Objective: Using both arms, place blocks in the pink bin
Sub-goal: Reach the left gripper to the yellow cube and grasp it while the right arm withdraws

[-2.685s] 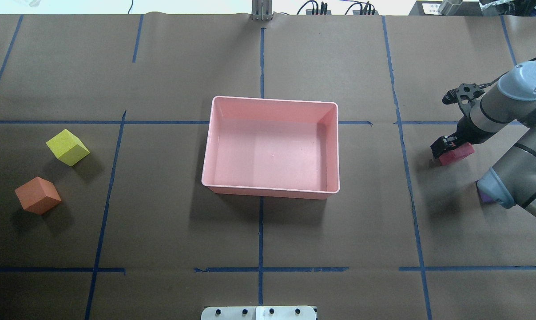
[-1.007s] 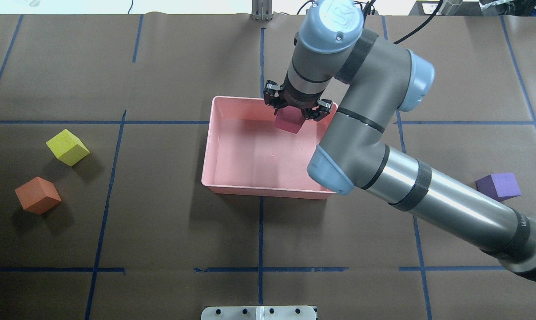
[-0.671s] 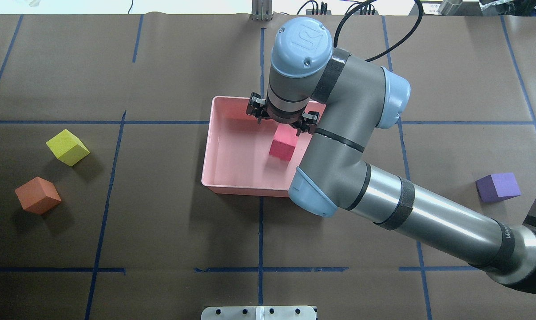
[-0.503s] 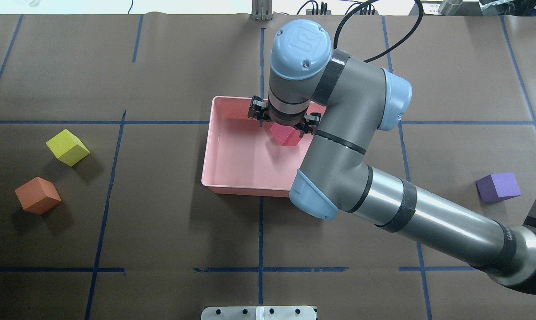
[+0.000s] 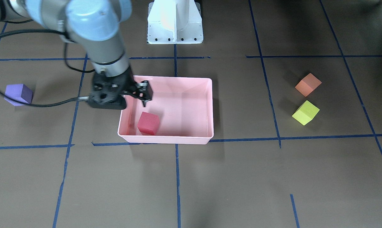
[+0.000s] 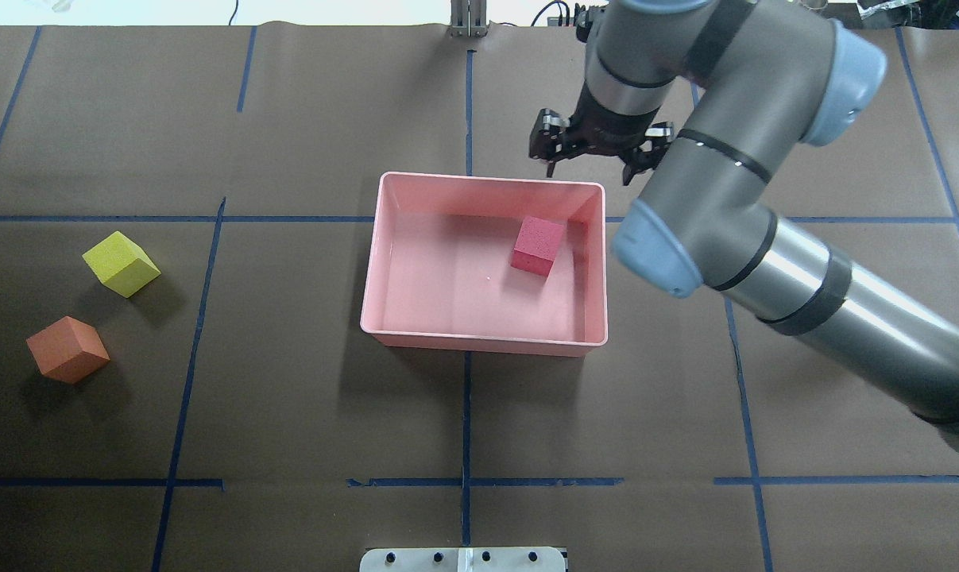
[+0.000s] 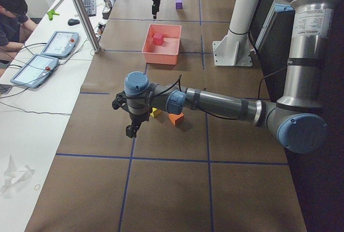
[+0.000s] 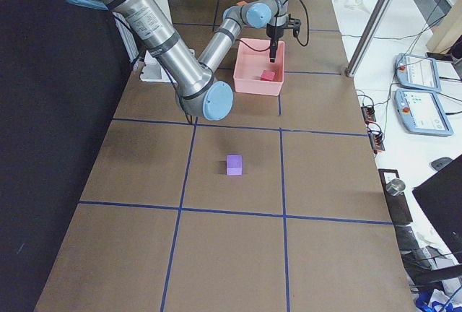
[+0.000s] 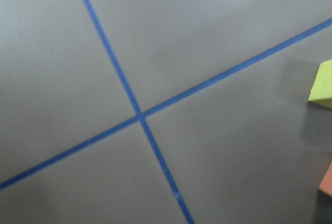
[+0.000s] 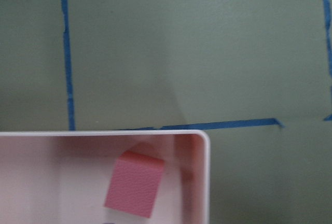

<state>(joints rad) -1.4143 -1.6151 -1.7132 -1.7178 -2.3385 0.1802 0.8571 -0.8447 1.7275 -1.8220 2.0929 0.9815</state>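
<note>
Pink bin (image 6: 479, 343), long axis left-right, red block (image 6: 537, 245) inside

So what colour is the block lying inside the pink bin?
The block is red, clearest in the overhead exterior view.

brown paper tabletop (image 6: 288, 413) with a blue tape grid (image 6: 466, 413), white side bench (image 7: 32, 135) alongside, two touchscreen pendants (image 7: 58, 43), keyboard (image 7: 88, 4), slanted silver pole (image 7: 81, 12)

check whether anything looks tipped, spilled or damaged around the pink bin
Nothing stands out: the red block sits flat inside the pink bin, which is upright and intact; the purple block, orange block and yellow-green block lie outside it.
</note>
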